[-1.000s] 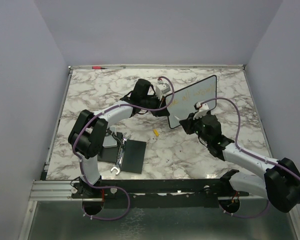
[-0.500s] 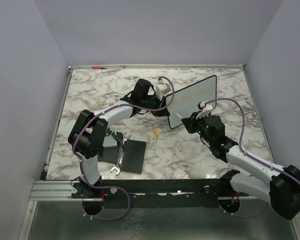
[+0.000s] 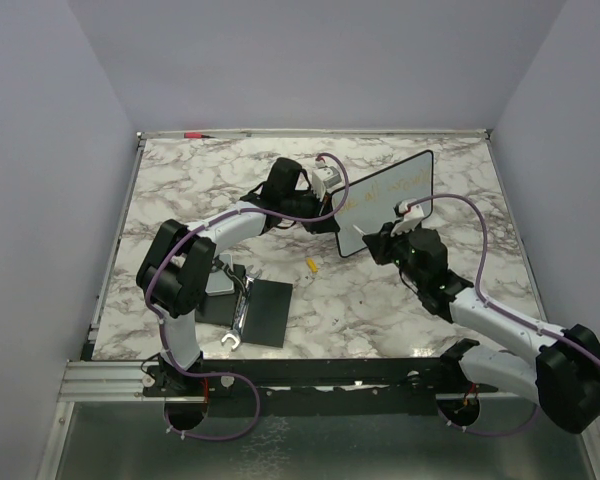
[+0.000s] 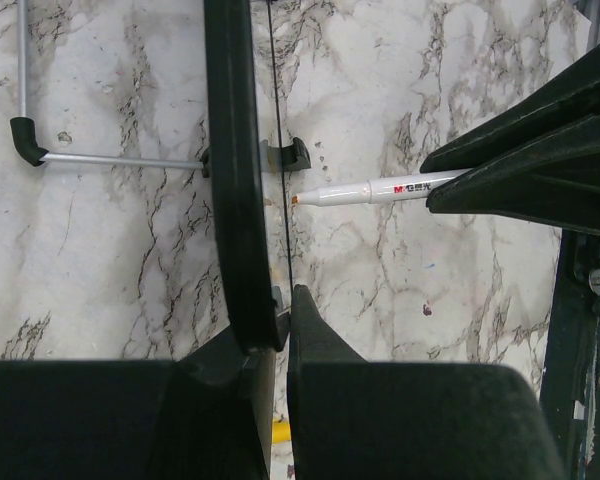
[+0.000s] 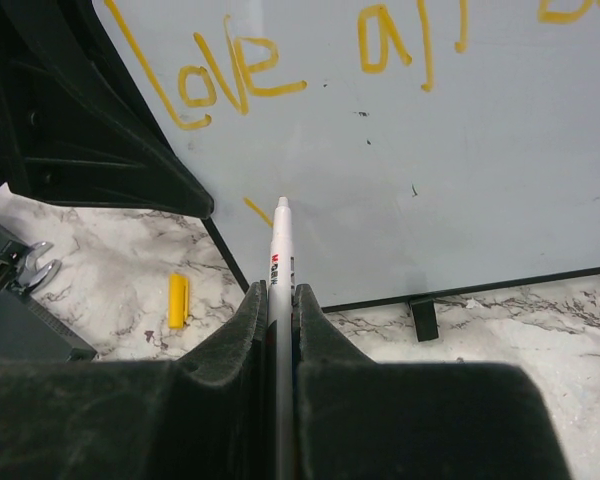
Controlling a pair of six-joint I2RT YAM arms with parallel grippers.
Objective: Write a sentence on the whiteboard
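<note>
The whiteboard [image 3: 388, 200] stands tilted on the marble table, and my left gripper [image 3: 332, 198] is shut on its left edge. The left wrist view shows the board edge-on, its black frame [image 4: 230, 170] pinched at my left gripper [image 4: 280, 312]. My right gripper [image 5: 280, 292] is shut on a white marker [image 5: 281, 250]. The marker's tip rests on the lower left of the white surface [image 5: 450, 180], beside a short yellow stroke [image 5: 257, 211]. The sentence [image 5: 245, 75] runs as yellow lettering across the top of the board. The marker [image 4: 370, 190] also shows from the side, tip at the board.
A yellow marker cap [image 3: 311, 265] lies on the table below the board. A black square pad [image 3: 265, 310] and a wrench [image 3: 235, 325] sit near the left arm's base. A red pen [image 3: 192, 134] lies at the back edge. The board's wire stand [image 4: 100, 160] reaches behind it.
My right gripper with the marker has risen a little. The left arm and the board have stayed still.
</note>
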